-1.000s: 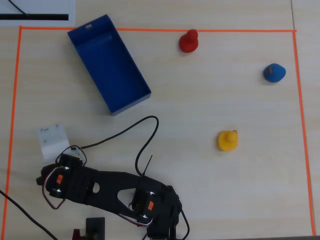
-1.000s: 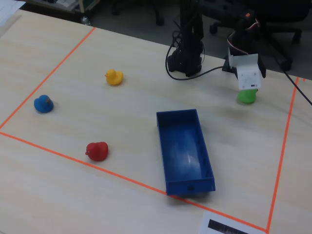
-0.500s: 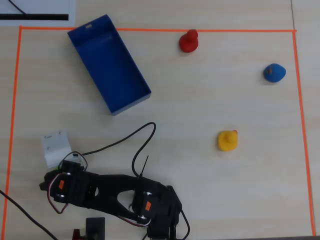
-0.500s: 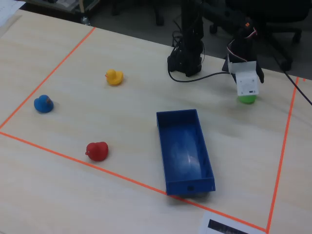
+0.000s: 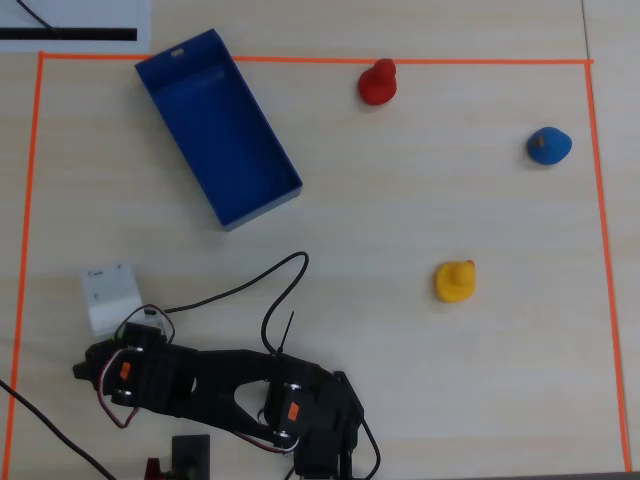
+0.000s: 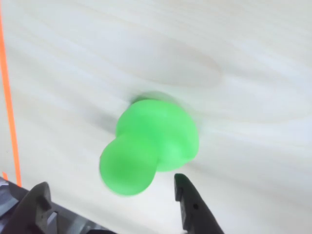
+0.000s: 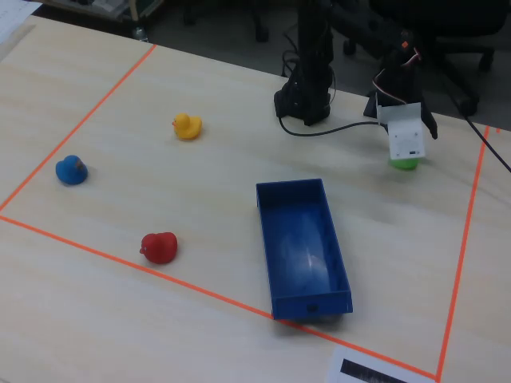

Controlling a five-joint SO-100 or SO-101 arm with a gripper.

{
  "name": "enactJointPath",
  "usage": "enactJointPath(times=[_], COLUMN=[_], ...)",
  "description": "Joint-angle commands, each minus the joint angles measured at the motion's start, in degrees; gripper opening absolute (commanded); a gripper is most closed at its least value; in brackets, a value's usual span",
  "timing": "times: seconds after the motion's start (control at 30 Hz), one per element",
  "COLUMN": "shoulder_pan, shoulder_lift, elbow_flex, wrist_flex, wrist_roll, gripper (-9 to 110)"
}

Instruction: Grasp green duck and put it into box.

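pale wooden table [image 6: 253, 44], green duck [image 6: 148, 144] just above the spread, empty tool [image 6: 114, 187]

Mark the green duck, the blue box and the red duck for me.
green duck [image 6: 158, 139]: wrist view, on its body.
blue box [image 7: 302, 247]: fixed view, on its bare floor.
red duck [image 5: 378, 84]: overhead view, on its body.

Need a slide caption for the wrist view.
Open tool poised over the green duck on the table.
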Motion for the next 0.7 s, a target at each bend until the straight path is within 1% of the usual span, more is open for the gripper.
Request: enactJointPath(times=[0.0, 0.1, 0.17, 0.2, 0.27, 0.3, 0.43, 0.5, 0.6, 0.67], shoulder_pan=[0.5, 1.3, 1.6, 1.7, 1.7, 1.7, 3.1, 5.1, 10.5, 15.9], shoulder_lift=[-0.1, -0.3, -0.4, -0.5, -0.8, -1.0, -0.4, 1.5, 6.2, 9.1], elbow_flex=[0.9, 2.4, 3.4, 4.0, 4.7, 4.9, 5.0, 4.1, 1.5, -1.2], wrist_flex=[-3.5, -5.4, -6.6, -7.3, -8.2, -8.3, -6.9, -4.0, 1.8, 5.6], wrist_roll=[0.4, 0.7, 1.3, 1.8, 2.5, 2.8, 2.8, 2.2, 0.2, -1.6], gripper=[35, 34, 29, 24, 7, 0, 0, 0, 0, 0])
